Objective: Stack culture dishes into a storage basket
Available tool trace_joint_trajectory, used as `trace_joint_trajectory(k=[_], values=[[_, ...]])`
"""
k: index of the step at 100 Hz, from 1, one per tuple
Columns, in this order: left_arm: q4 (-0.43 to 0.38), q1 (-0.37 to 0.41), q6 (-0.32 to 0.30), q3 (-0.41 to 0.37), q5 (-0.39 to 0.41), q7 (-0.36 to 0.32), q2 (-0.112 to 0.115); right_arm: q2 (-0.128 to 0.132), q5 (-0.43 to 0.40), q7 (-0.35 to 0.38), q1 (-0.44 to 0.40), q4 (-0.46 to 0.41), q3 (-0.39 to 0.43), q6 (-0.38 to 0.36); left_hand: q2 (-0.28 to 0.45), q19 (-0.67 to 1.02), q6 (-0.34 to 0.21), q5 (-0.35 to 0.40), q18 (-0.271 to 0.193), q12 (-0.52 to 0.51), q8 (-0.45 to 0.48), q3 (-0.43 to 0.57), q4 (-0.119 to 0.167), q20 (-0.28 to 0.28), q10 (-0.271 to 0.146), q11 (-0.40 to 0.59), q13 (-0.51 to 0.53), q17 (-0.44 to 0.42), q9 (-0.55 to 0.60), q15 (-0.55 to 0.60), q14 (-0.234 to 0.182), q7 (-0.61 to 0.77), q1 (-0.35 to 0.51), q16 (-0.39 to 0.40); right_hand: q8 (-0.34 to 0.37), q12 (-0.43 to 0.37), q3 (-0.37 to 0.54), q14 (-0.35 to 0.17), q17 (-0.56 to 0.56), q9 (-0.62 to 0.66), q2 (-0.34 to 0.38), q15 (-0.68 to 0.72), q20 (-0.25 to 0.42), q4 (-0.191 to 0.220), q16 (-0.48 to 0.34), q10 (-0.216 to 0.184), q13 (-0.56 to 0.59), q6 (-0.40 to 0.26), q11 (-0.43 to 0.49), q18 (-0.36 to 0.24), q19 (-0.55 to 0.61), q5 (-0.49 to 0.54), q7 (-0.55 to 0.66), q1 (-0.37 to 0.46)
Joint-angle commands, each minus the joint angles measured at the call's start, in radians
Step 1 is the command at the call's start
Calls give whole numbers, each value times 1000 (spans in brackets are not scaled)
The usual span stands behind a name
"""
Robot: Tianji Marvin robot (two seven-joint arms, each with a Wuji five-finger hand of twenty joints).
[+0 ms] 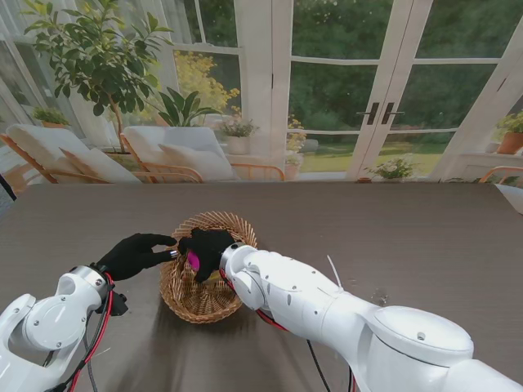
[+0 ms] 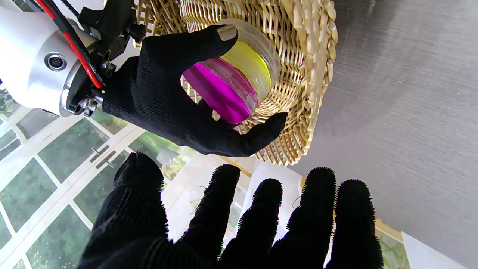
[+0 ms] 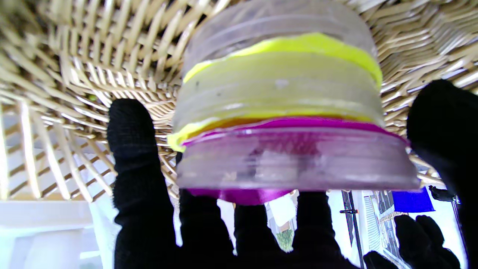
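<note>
stand view: wicker basket (image 1: 208, 290) sat on counter (image 1: 392, 237)
right hand (image 1: 206, 247): magenta dish (image 2: 224, 89) gripped inside basket, on yellow dish (image 2: 251, 62)
left hand (image 1: 135, 255): fingers spread, nothing held, just beside basket rim

basket (image 1: 214, 296) mouth: blocked by right hand (image 1: 206, 247) | surrounding table (image 1: 392, 237): free

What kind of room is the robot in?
Probably a sunroom or garden room. Tall glass doors look out on green trees, potted plants stand by the glass, and cushioned lounge chairs sit behind the table.
</note>
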Motion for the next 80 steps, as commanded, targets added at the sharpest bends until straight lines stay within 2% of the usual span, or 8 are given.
trace_joint_trajectory(k=[1, 49, 64, 80], values=[[0, 1, 4, 1, -2, -19, -2, 6, -14, 9, -1, -16, -3, -4, 36, 18, 4, 11, 15, -13, 3, -15, 29, 13, 11, -7, -11, -10, 2, -14, 25, 6, 25, -2, -29, -25, -40, 23, -456, -49, 13, -26, -38, 3, -21, 25, -42, 14, -9, 51, -35, -48, -3, -61], [4, -2, 2, 4, -1, -22, -1, 25, -27, -15, -7, -57, 10, 2, 36, 19, 6, 12, 15, -13, 3, -15, 29, 14, 12, -7, -11, -10, 2, -14, 26, 6, 25, -2, -32, -49, -66, 34, -466, -44, 88, -62, -47, 0, -44, 27, -49, 35, -25, 65, -77, -56, -4, -101], [5, -2, 0, 4, 1, -21, -1, 39, -33, -27, -11, -85, 21, 17, 35, 20, 3, 12, 14, -13, 3, -15, 29, 14, 10, -7, -10, -8, 1, -14, 25, 6, 25, -2, -35, -54, -73, 39, -472, -43, 99, -72, -49, 2, -50, 31, -57, 48, -30, 69, -87, -69, -8, -102], [7, -4, -4, 5, 2, -19, -1, 72, -41, -29, -17, -153, 42, 39, 36, 19, 4, 11, 15, -13, 3, -15, 29, 14, 10, -7, -12, -10, 2, -15, 25, 6, 24, -2, -42, -64, -89, 36, -484, -37, 139, -91, -66, 3, -66, 30, -63, 51, -38, 75, -120, -71, -9, -114]])
